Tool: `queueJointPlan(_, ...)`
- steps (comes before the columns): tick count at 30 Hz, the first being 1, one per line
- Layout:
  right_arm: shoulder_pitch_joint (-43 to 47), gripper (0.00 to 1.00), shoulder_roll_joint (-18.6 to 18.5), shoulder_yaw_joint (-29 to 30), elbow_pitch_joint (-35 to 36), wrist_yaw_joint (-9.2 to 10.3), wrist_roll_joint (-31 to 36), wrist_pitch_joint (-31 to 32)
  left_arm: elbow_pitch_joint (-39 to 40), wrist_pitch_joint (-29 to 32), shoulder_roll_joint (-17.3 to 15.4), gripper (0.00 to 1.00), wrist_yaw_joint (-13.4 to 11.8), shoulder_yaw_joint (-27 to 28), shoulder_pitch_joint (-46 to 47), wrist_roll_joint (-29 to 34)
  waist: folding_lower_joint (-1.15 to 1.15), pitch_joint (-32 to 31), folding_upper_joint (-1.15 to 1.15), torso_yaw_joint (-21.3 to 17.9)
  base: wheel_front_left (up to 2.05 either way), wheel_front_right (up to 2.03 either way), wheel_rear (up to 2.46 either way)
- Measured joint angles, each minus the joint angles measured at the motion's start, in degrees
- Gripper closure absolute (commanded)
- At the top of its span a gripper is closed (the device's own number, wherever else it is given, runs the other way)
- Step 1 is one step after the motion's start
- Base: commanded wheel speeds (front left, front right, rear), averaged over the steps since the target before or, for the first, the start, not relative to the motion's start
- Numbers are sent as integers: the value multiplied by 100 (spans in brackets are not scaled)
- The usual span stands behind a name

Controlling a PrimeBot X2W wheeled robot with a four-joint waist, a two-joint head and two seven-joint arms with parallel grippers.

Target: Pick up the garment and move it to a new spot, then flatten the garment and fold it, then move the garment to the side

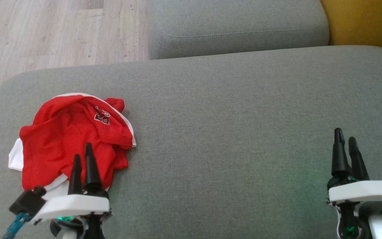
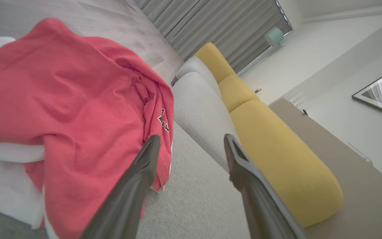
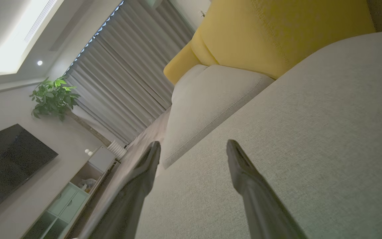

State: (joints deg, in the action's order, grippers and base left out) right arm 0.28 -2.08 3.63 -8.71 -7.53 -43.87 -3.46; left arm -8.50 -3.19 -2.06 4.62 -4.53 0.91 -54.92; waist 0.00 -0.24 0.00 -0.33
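Head view: crumpled red-and-white garment (image 1: 68,139) heaped near the left end of the grey sofa seat (image 1: 230,109), close to its rounded left edge, beyond which lies wooden floor (image 1: 45,33). Left gripper (image 1: 82,151) hovers over the heap's near side, fingers parted and holding nothing. In the left wrist view one finger (image 2: 144,166) overlaps the red cloth; whether it touches cannot be told. This placement suits a first pinch at the pile. Right gripper (image 1: 345,134), likewise parted and empty, sits well apart over bare seat. Open room: the broad bare stretch between the grippers, a likely new spot. Limits: the left edge, the second cushion (image 1: 237,26) and the yellow backrest (image 1: 360,20) beyond.
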Motion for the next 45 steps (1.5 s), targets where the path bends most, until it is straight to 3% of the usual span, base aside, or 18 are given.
queueJointPlan(8,1,0,-1,-123,56,0,781,-130,-40,-164,-3,0,10,-349,50,1083,0,-15,0,13,0,0,0)
queueJointPlan(23,8,0,-4,-318,113,0,2180,-389,-361,-424,-119,0,-120,-937,174,2542,0,-26,0,-59,0,0,0)
queueJointPlan(45,7,0,-11,-488,302,0,4042,-773,-464,-802,-392,0,-732,-1592,416,4234,0,16,0,-66,0,0,0)
